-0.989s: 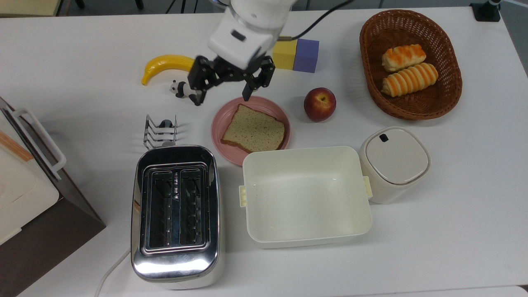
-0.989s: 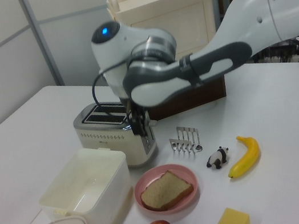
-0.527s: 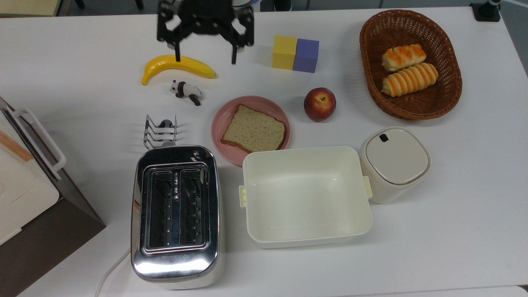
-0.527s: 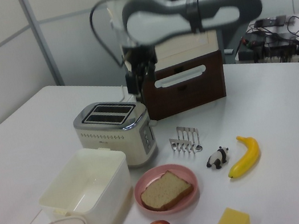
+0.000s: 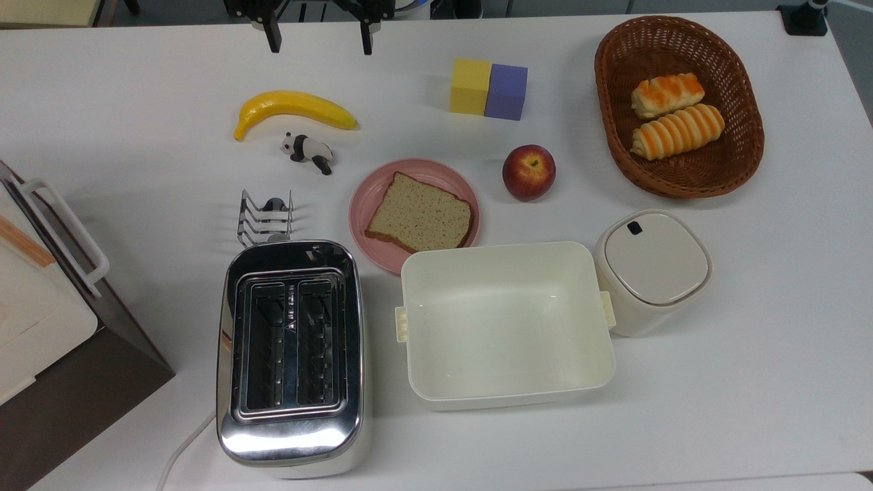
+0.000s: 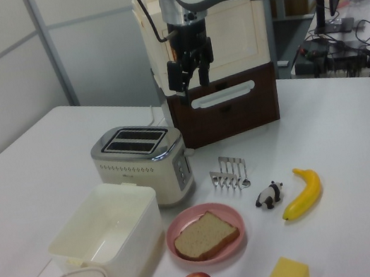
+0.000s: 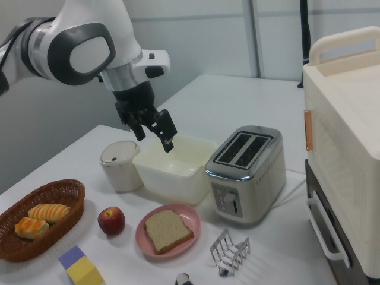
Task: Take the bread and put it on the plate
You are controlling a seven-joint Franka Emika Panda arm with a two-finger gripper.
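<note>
Bread (image 5: 419, 219) is lying flat on the plate (image 5: 372, 194), while the hand (image 6: 189, 75) is hanging high above, spread open, gripping nothing.

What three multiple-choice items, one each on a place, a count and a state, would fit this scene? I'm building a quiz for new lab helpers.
1. Where does the bread lie?
A. in the toaster
B. on the plate
C. in the basket

2. How many striped rolls are in the basket?
A. one
B. two
C. four

3. How is the gripper?
A. shut on the bread
B. shut on the apple
C. open, holding nothing

Answers:
1. B: the slice rests flat on the pink plate, beside the cream tub.
2. B: the top view shows one roll above another.
3. C: its fingers stand apart in the air, high over the table.
</note>
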